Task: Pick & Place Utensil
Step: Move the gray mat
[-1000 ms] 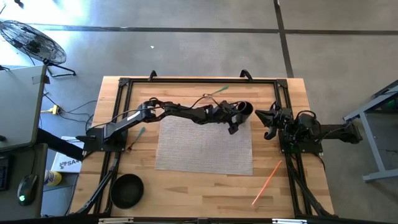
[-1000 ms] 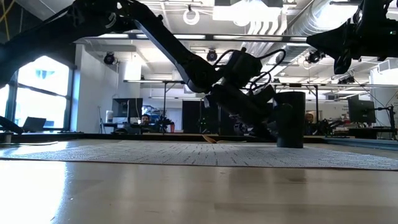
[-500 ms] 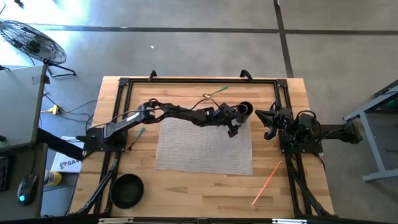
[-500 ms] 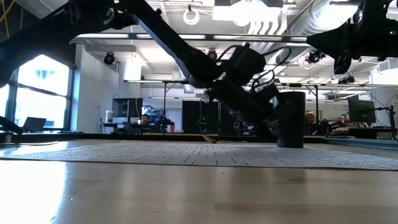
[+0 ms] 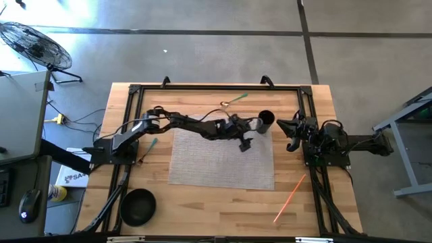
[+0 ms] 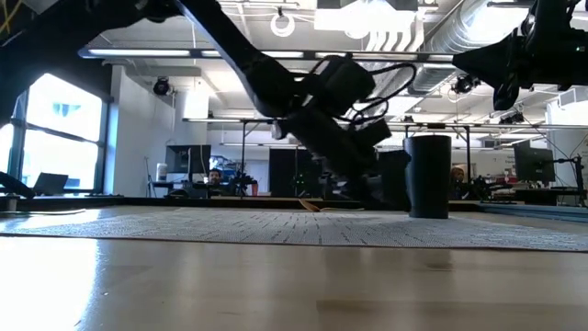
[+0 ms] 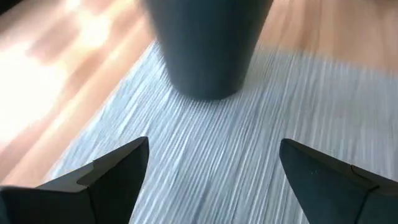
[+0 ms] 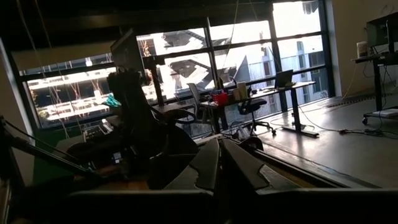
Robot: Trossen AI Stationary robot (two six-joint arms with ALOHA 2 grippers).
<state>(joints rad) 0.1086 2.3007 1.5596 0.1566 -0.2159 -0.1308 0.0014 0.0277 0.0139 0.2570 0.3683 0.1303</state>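
My left gripper [image 7: 211,165] gapes wide and empty just beside the cup [image 5: 266,121], over the mat [image 5: 202,162]; right gripper [image 8: 219,163] closed.

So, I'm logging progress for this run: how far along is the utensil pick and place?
Done: nothing visible; the green utensil, teal utensil and orange utensil lie loose on the table. In hand: left gripper open, empty, over the mat, facing the cup; right gripper parked. Left: picking and placing.
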